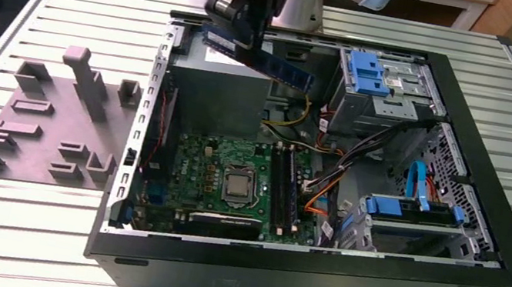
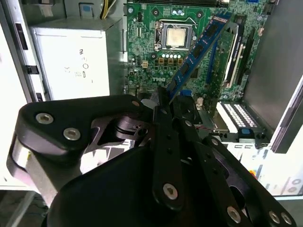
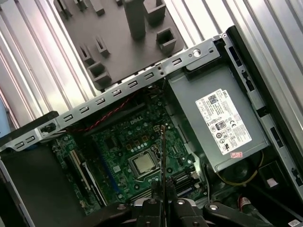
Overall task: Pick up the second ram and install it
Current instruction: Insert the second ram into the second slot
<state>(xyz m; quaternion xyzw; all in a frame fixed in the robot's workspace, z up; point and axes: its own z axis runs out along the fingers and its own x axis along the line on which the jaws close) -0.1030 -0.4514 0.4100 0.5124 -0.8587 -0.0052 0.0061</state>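
Clamped tight in gripper (image 1: 237,37): ram stick (image 1: 283,72), pinched near the middle, both ends sticking out. Hanging high over motherboard inside open case (image 1: 317,278). Exterior view: long axis 10-to-4 o'clock, near level. Black slots (image 1: 282,187) on motherboard (image 1: 200,165) at 5 o'clock from gripper, side by side, running 12-to-6. Also in case: drive cages (image 1: 381,79), cables (image 1: 335,172).

Bright, even light falls from above my hand (image 1: 237,37), and the ribbed table (image 1: 2,226) around and below it throws pale glare off its slats in the exterior view. Beneath my hand the inside of the case (image 1: 315,286) lies in soft shadow, while in the second wrist view the second ram (image 2: 199,52) I grip shines blue and my own black links show dark.
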